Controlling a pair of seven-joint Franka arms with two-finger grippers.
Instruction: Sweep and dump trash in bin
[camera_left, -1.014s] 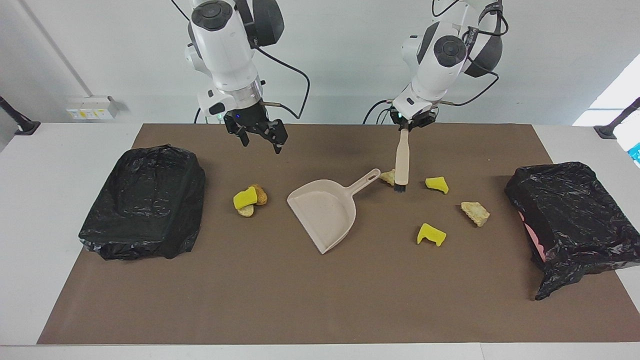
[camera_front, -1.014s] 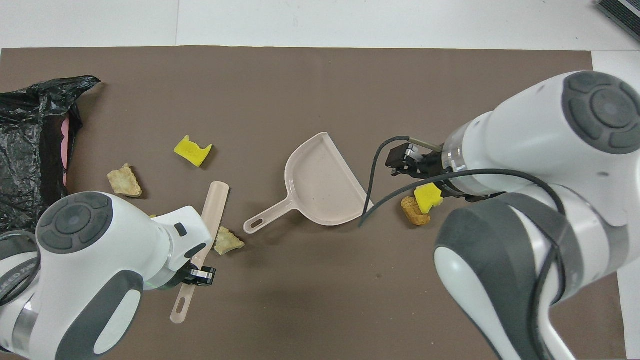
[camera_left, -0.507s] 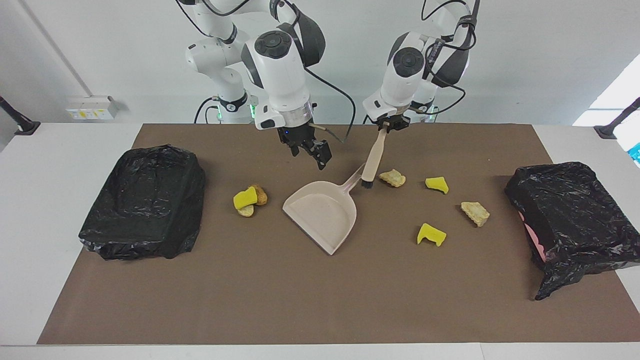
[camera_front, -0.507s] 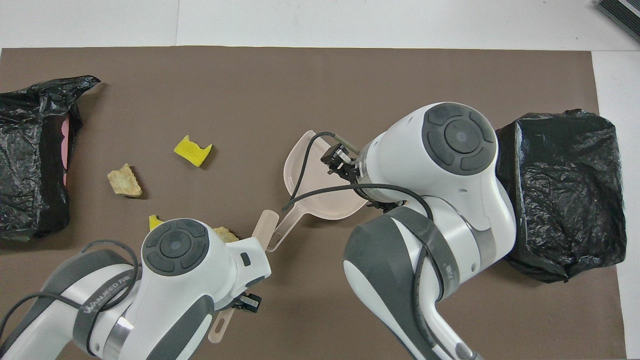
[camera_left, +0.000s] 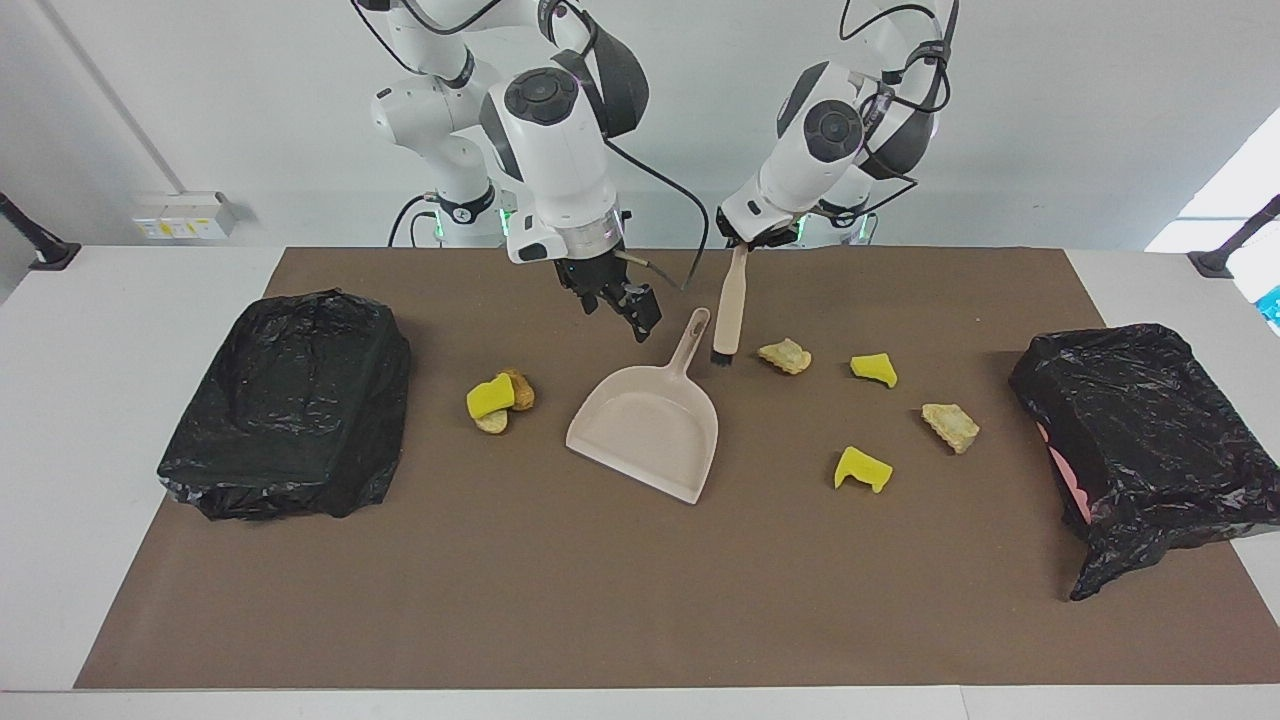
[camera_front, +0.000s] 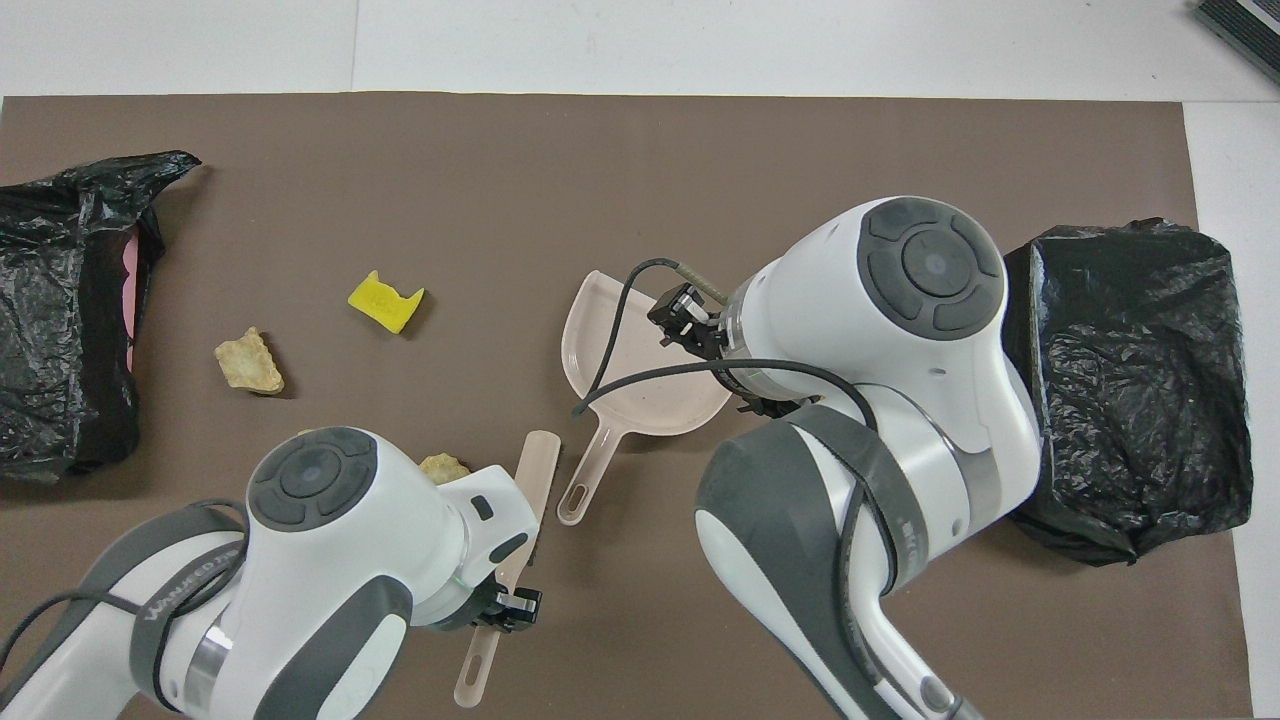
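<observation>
Facing view has your right gripper (camera_left: 622, 300) well above the surface just beside the handle of the beige dustpan (camera_left: 648, 430), jaws parted and holding nothing, so I read the step in hand as taking that handle. Line the jaws up across the handle's middle, drop until they straddle it, and close firmly before lifting; a light pan like that looks ready to skid if nudged. The right arm comes down steeply, wrist tipped toward the handle.

Your left gripper (camera_left: 745, 238) has its jaws clamped on the handle of the brush (camera_left: 727, 312), which is held nearly level, bristles down beside the handle's tip; I can't tell whether they touch the surface. The left arm is folded with its elbow high.

On to the trash, all loose on the surface: a tan chunk (camera_left: 785, 355) near the bristles, a three-piece cluster (camera_left: 500, 398) beside the pan toward the right arm's end, then a yellow scrap (camera_left: 874, 369), a second tan chunk (camera_left: 950, 426) and, farthest out, another yellow piece (camera_left: 862, 468).
</observation>
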